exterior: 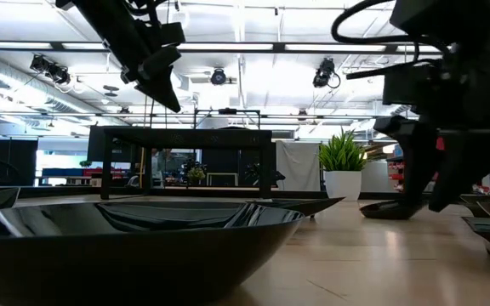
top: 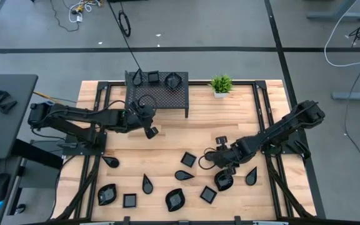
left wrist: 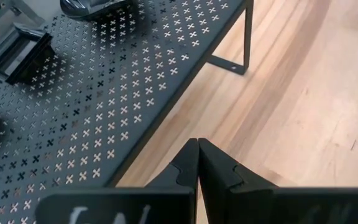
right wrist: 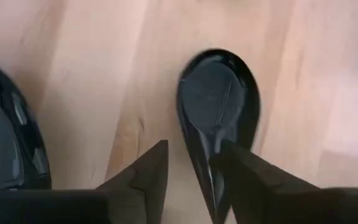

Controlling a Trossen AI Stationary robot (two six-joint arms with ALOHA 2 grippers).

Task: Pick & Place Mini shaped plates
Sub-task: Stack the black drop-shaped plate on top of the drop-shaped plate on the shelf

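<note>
This is a robotics lab or open workshop hall. A wooden surface (top: 167, 140) stands on a grey concrete floor (top: 186, 31) marked with dark tape lines, cables (top: 355, 37) trailing across it (some loose). The low view shows exposed ceiling ducts (exterior: 24, 76), fluorescent lighting and mounted cameras (exterior: 219, 76).

High cam: straight down, far off, takes in the whole wooden table (top: 167, 140) w/ both arms. Low cam: at tabletop level, facing across to the room behind; a black dish (exterior: 134, 238) sits v. close to the lens. Left wrist cam: close over the mesh rack (left wrist: 104, 93), which high and low views share. Right wrist cam: v. close to the tabletop, on a teardrop dish (right wrist: 219, 106).
</note>
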